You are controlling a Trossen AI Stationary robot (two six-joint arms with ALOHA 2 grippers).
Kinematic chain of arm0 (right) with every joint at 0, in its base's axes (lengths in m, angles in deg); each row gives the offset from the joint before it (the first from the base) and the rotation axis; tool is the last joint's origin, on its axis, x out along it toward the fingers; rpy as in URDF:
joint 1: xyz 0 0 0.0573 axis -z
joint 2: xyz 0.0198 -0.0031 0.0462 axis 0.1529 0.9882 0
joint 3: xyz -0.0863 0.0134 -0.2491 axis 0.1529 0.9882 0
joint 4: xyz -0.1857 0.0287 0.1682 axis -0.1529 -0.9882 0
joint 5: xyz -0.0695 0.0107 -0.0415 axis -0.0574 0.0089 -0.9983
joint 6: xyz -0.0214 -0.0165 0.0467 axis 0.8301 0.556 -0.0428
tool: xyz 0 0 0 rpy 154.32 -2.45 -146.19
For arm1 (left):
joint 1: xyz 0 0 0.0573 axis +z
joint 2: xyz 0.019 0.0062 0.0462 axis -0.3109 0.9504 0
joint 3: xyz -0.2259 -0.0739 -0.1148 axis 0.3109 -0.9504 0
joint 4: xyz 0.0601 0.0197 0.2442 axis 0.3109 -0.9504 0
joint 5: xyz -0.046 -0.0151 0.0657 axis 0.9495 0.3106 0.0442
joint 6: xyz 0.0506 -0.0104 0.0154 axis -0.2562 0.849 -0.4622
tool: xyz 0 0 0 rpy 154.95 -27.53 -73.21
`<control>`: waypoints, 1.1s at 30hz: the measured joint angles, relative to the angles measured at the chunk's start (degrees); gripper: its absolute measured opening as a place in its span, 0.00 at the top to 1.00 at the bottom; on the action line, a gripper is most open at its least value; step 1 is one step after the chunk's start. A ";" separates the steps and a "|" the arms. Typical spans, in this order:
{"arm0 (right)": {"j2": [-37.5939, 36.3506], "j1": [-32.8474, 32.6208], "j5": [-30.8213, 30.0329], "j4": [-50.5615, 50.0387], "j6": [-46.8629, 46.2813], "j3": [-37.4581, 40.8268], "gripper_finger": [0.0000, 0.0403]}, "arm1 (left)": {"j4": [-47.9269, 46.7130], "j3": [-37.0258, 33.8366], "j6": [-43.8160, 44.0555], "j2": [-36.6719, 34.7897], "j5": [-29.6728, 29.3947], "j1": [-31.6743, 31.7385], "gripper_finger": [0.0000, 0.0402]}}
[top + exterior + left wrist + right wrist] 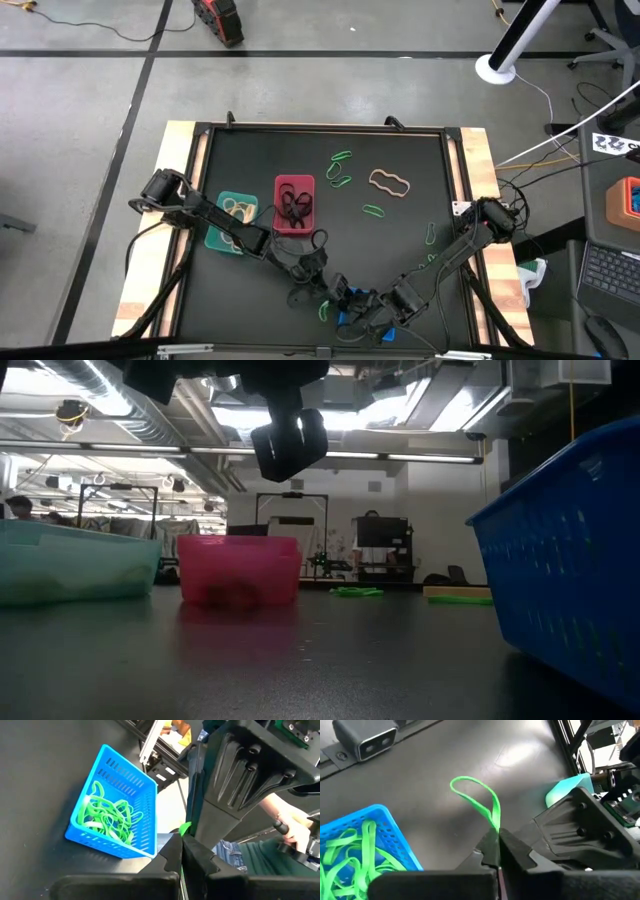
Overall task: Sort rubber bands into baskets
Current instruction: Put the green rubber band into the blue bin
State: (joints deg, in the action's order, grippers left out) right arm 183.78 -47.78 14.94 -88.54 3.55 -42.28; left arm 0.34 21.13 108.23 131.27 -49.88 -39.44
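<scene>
Rubber bands, nearest group: a heap of green loops fills the blue basket (pixel 112 827) at the table's near edge. Just beside it the right gripper (pixel 497 851) is pinched closed on one green band (pixel 479 802); the loop stands out from the fingertips as a narrow teardrop, its long axis running away from the gripper over the dark table (pixel 400 240), the rounded end farthest from the fingers. The left gripper (pixel 181 851) sits close by, fingers pressed together; a scrap of green (pixel 185 828) shows past its tips, but whether that is held cannot be told. In the high view both grippers meet at the near edge, over the blue basket, with a green loop (pixel 324 310) showing beside them.

Middle of the table: the red basket (pixel 294 184) holds black bands (pixel 293 208); the teal basket (pixel 224 240), touching or nearly touching it on the left-arm side, holds tan bands (pixel 238 209).

Farther off, loose on the table: a large tan band (pixel 390 183), wavy, long axis running left to right; green bands (pixel 340 157) near the far side, one (pixel 374 210) below the tan loop, two (pixel 431 234) toward the right arm.

Beyond the table, a person's hand (pixel 295 832) grips a handle.
</scene>
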 joint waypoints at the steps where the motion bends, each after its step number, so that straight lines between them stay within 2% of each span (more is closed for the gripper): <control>1: 0.00 0.00 0.16 -0.02 -0.89 0.00 0.99 | -0.05 0.00 0.04 0.00 -0.05 0.00 0.99; 5: 0.00 0.00 0.16 -0.30 -4.40 0.02 0.99 | -0.35 0.00 -1.68 0.00 -0.44 0.00 0.94; 10: 0.00 -0.03 0.41 -1.19 -8.37 0.02 0.99 | -0.91 0.00 -4.58 0.00 -1.35 0.03 0.81; 17: -0.04 -0.02 7.45 -8.19 -15.33 -0.62 1.00 | -3.54 0.07 -7.52 -0.11 -0.43 0.10 0.66; 23: -0.13 -0.92 15.34 -16.69 -22.37 -2.19 1.00 | -5.17 0.07 -7.67 -0.11 -1.11 0.30 0.63; 28: -0.13 -1.95 24.50 -20.92 -26.70 -2.36 1.00 | -5.33 0.07 -9.44 -0.07 -1.29 0.34 0.63; 33: -0.11 -1.92 26.57 -22.50 -28.25 -2.36 0.98 | -5.23 0.07 -11.27 -0.07 -1.34 0.31 0.63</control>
State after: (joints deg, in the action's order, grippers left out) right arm 183.67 -49.70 41.50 -111.04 -24.71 -44.64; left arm -4.90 21.19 96.95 131.20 -51.22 -39.13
